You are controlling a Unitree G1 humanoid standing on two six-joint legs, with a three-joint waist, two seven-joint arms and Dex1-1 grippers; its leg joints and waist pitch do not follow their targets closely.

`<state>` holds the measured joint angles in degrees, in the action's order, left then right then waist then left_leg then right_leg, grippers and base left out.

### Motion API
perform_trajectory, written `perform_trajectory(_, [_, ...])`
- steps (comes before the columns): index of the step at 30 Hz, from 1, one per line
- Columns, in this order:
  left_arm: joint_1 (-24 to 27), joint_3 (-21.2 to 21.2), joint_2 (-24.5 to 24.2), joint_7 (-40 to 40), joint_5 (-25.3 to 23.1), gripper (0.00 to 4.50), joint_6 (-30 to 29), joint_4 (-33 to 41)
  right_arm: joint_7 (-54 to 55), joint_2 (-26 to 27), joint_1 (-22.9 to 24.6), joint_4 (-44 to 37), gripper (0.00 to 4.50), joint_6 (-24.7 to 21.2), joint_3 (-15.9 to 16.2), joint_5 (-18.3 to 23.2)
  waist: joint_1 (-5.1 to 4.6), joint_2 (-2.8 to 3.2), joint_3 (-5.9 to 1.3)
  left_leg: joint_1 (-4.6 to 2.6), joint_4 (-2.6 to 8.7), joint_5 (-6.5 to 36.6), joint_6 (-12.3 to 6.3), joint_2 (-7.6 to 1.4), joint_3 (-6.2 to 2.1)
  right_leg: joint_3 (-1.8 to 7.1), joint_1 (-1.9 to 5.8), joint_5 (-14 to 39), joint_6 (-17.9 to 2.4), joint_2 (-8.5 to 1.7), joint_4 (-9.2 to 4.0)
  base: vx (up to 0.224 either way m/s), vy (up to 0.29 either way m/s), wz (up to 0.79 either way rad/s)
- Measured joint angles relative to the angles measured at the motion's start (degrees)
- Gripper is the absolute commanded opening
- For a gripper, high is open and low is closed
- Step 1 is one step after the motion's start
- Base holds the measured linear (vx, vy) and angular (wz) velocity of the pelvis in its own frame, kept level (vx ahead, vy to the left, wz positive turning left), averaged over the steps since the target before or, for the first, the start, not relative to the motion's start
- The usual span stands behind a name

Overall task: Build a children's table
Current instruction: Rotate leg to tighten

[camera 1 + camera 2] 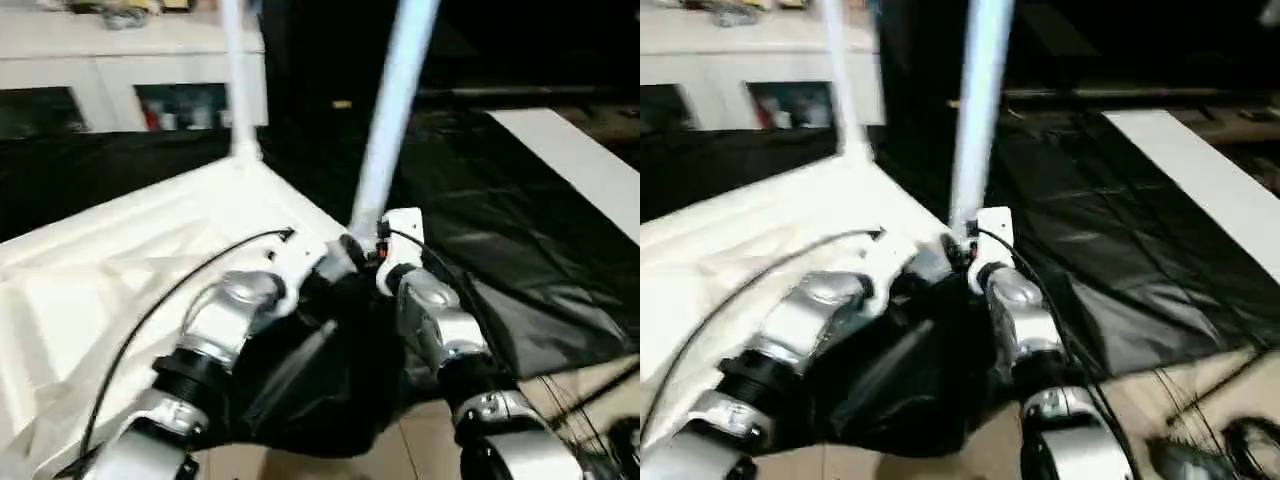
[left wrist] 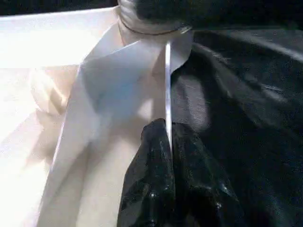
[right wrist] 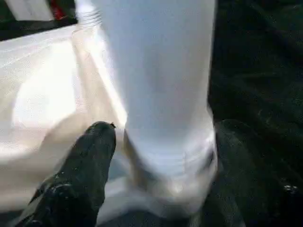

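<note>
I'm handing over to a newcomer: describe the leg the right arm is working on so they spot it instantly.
Find the upturned white tabletop on the black-sheeted table. Two white legs rise from it; yours is the nearer leg, at the corner by both wrists, leaning right, unlike the far leg.

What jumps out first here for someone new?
Two white legs stand up from the overturned tabletop, one at the near corner, one at the far corner. The right gripper has its jaws on either side of the near leg's base, and the left gripper pinches the tabletop's rim beside it. Crinkled black sheeting covers the big table beneath.
</note>
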<state>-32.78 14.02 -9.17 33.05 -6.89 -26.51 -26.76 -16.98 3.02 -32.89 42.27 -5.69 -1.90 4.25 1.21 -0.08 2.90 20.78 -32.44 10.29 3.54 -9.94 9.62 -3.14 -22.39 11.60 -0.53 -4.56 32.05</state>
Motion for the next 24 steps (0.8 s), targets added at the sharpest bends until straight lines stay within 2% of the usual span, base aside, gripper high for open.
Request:
perform_trajectory(2, [-0.4, -0.2, -0.6, 0.5, 0.0, 0.00, 0.8, 0.0, -2.3, -0.1, 1.6, -1.8, 4.13, 0.1, 1.7, 0.0, 0.09, 0.05, 0.20, 0.43, 0.02, 0.0, -0.05, -0.01, 0.05, -0.01, -0.60, -0.7, -0.3, 0.00, 0.04, 0.000, 0.000, 0.00])
perform_trajectory(4, [-0.4, -0.1, -1.7, 1.9, 0.3, 0.00, 1.6, 0.4, -4.9, -1.6, 2.8, -4.6, 4.27, 0.1, 2.8, 0.1, 0.53, 0.05, 0.40, 0.53, 0.00, -0.2, -0.33, -0.05, 0.15, 0.00, -0.78, -1.9, -0.3, -0.02, 0.04, 0.000, 0.000, 0.00])
perform_trajectory(8, [0.5, 0.6, -4.8, 6.5, 0.8, 0.00, 3.5, 2.3, -11.5, -5.6, 5.7, -11.0, 4.27, -0.1, 4.3, 0.6, 1.01, 0.28, 0.64, 0.49, 0.66, -0.3, -0.31, -0.15, 0.17, -0.23, -0.96, -2.1, -0.3, -0.01, 0.09, 0.000, 0.000, 0.00])
perform_trajectory(12, [2.2, 1.0, -8.5, 12.1, 2.5, 0.00, 5.8, 5.0, -17.3, -11.4, 6.9, -18.3, 4.27, 0.4, 5.4, 0.8, 1.85, 0.31, 0.65, 0.51, 0.66, -0.3, -0.15, -0.49, 0.20, -0.50, -1.03, -3.2, 0.1, 0.06, 0.33, 0.044, -0.030, 0.03])
perform_trajectory(15, [3.8, 1.1, -11.4, 16.7, 4.0, 0.00, 8.1, 7.0, -20.2, -14.5, 8.4, -21.9, 4.27, 0.8, 4.9, 1.8, 2.40, 0.35, 0.64, 0.55, 0.64, -0.6, 0.28, -1.03, 0.32, -0.70, -1.22, -2.6, -0.1, 0.34, 0.95, 0.081, -0.038, 0.02])
perform_trajectory(18, [5.5, 0.9, -14.1, 20.7, 5.6, 0.00, 9.6, 9.3, -24.3, -16.1, 10.0, -24.3, 4.27, 0.6, 6.1, 2.6, 2.64, 0.45, 0.63, 0.85, 0.60, -0.7, 0.20, -1.09, 0.32, -0.76, -1.56, -2.1, -0.3, 0.38, 1.22, 0.040, -0.013, 0.00])
perform_trajectory(21, [5.9, 1.2, -15.6, 23.5, 6.1, 0.00, 10.6, 10.3, -29.5, -18.2, 11.2, -26.2, 4.27, -0.7, 8.6, 2.9, 2.85, 0.46, 0.64, 1.23, 0.39, -0.7, -0.07, -1.08, 0.31, -0.79, -1.74, -2.0, -0.4, 0.35, 1.16, 0.000, 0.000, 0.00])
perform_trajectory(24, [6.6, 1.3, -17.7, 26.4, 7.2, 0.00, 10.6, 10.8, -33.7, -21.0, 11.6, -27.7, 4.27, -1.0, 10.5, 2.9, 2.72, 0.45, 0.64, 1.22, 0.08, -0.6, -0.12, -1.08, 0.32, -0.77, -1.62, -2.1, -0.4, 0.29, 1.18, 0.000, 0.000, 0.00])
